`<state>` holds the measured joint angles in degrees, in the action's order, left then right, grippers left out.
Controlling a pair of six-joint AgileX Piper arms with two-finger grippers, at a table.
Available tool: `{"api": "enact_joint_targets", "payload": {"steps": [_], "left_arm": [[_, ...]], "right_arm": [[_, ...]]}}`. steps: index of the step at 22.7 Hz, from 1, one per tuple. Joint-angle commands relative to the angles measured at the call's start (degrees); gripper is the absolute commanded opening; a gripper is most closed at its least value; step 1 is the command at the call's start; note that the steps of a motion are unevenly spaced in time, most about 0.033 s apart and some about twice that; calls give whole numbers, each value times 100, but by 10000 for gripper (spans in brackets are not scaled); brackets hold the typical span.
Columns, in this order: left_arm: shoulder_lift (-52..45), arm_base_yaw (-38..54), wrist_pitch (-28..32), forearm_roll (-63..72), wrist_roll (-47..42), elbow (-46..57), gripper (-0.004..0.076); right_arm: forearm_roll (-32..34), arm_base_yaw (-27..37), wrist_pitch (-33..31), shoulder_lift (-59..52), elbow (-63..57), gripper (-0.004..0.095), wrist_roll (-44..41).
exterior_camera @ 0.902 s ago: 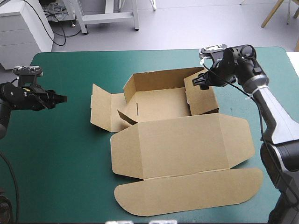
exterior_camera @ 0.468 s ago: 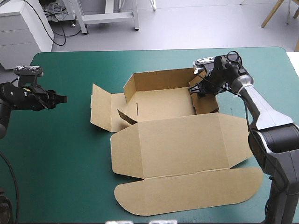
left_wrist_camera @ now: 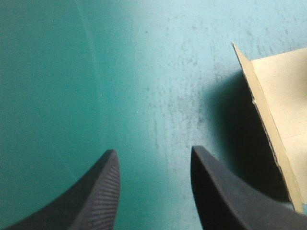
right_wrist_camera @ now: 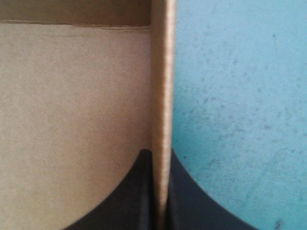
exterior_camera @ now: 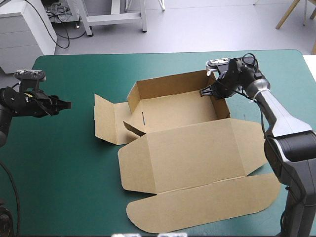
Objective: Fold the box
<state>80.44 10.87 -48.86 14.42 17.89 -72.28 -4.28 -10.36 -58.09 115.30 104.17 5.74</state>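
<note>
- Left gripper (exterior_camera: 63,104), at the table's 9 o'clock: fingers (left_wrist_camera: 91,201) spread apart, holding nothing, above bare teal-green cover (exterior_camera: 64,163).
- Brown box (exterior_camera: 182,153) at the table's centre: an open tray with walls raised, its floor bare board; one side flap (exterior_camera: 104,118) opened toward 9 o'clock, lid (exterior_camera: 197,202) lying flat toward 6 o'clock.
- Right gripper (exterior_camera: 205,92), at 2 o'clock: clenched on the tray's right wall (right_wrist_camera: 163,86), the board between its fingers.

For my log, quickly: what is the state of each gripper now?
Left gripper: open, holding nothing.
Right gripper: shut on a raised wall of the box.
</note>
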Motion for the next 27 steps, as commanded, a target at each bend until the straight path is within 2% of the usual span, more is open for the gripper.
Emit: {"api": "enact_joint_targets", "payload": {"steps": [1,11,16,23,27], "left_arm": [[-179,-31,315,55,12,-154,330],[114,-31,283,-157,12,-154,330],[412,-31,271,438,-9,-154,330],[680,-31,-351,3258,1760,-154,330],[680,-31,-574,5375,2945,-154,330]], "right_arm": [[-605,326,191,-759,167,-19,335],[-2123,1348,93,-1862,167,-19,1214],[-3166,1665,-233,-2144,167,-20,1733],[-3637,1664,-146,-2181,167,-19,1839],[-3724,1664,-142,-2069,157,-19,1839]]}}
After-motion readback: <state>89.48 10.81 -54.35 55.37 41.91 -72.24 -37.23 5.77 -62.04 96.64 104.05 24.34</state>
